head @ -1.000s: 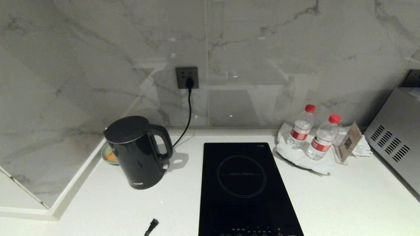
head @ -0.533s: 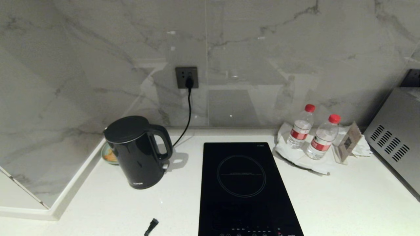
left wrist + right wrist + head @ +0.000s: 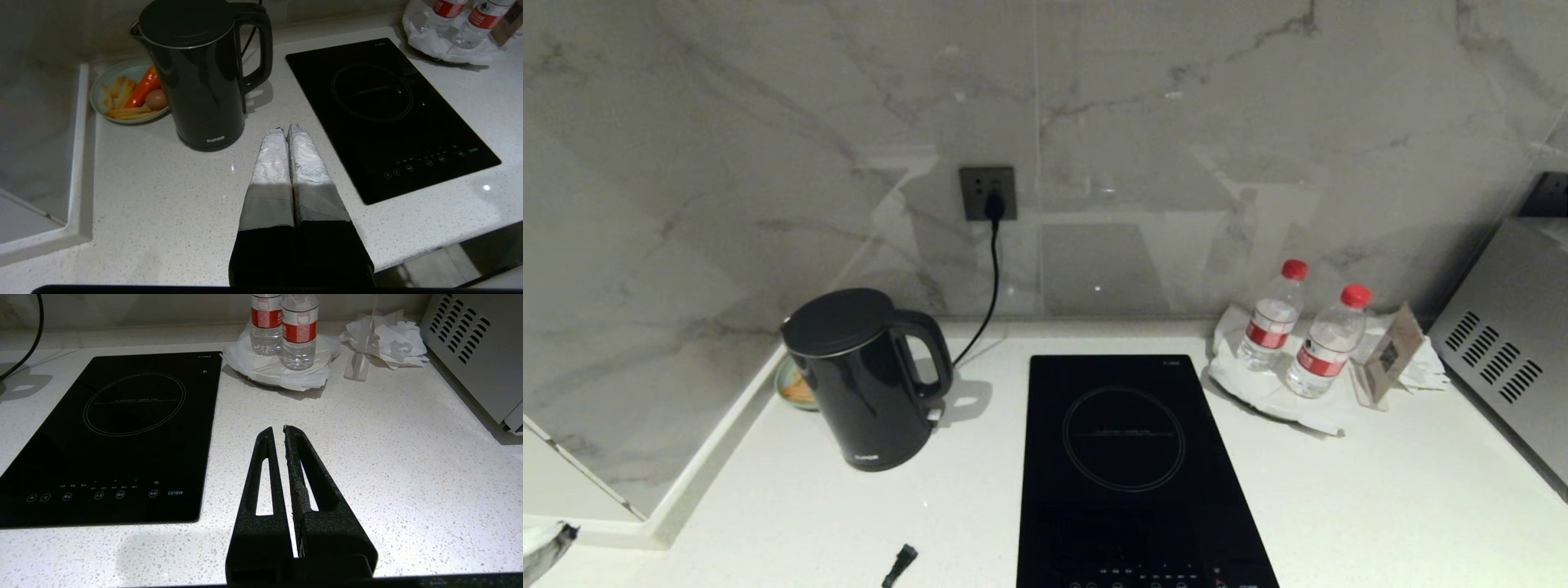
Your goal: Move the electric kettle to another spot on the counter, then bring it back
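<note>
Head view shows the white worktop (image 3: 1380,490) with the black cooktop (image 3: 1131,465) set in its middle. To the cooktop's left, near the wall corner, the electric kettle (image 3: 862,380) stands upright, handle toward the cooktop, untouched. Behind it sits a small green plate (image 3: 122,81) of food. The left claw (image 3: 285,130) hovers well in front of the kettle and to its left, fingers pressed together and empty. The right claw (image 3: 277,433), also closed on nothing, hangs over bare worktop right of the cooktop.

The electric kettle (image 3: 864,384) stands near the counter's (image 3: 1380,506) back left corner, left of the cooktop (image 3: 1131,474), bottles (image 3: 1298,331) toward the back right.
</note>
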